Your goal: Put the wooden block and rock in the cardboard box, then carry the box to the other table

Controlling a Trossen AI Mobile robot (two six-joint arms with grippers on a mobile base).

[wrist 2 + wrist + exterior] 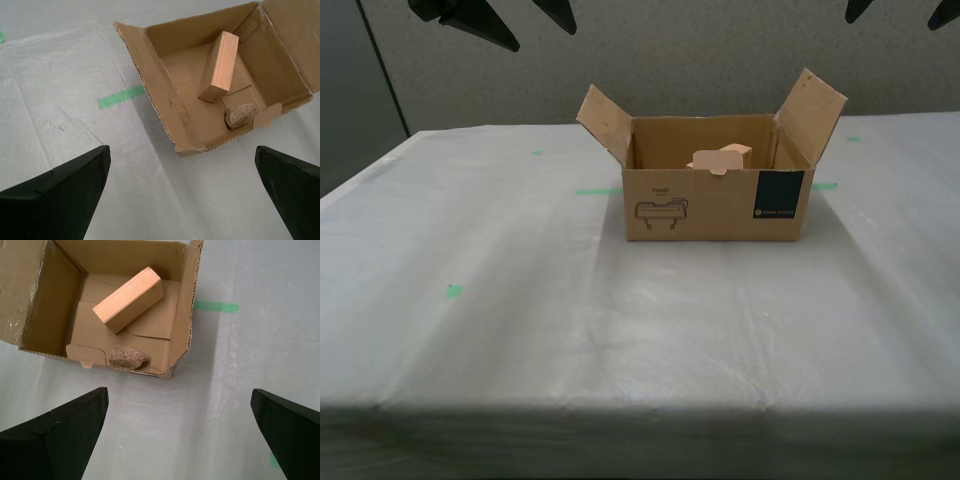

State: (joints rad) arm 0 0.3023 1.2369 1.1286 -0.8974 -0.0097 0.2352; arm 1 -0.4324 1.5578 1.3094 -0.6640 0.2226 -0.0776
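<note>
- My first gripper (179,432) hangs with its black fingers spread wide and nothing between them; it sits above and clear of the brown corrugated cardboard box (186,315), over bare sheet just outside one of the box's side walls
- My second gripper (182,192) is likewise splayed wide and empty; it hovers high over the sheet beside the opposite side flap of the cardboard box (160,95); neither gripper touches the carton
- Below and ahead of my first gripper, inside the carton, the light tan brick-shaped wooden block (129,300) leans at a slant on the box floor; the small lumpy beige-grey rock (128,356) lies just beside it against the front wall, apart from the block
- The carton, flaps open, rests on the wide whitish-grey wrinkled table (520,330) with strips of green tape (598,191) near it; in the exterior view only the dark finger tips show at the upper edge
- Judged step: loading looks done and the box appears set down on the other table; the carry seems finished or nearly so
- Next move, if any: keep both grippers wide and draw them up and away without clipping the upright flaps
</note>
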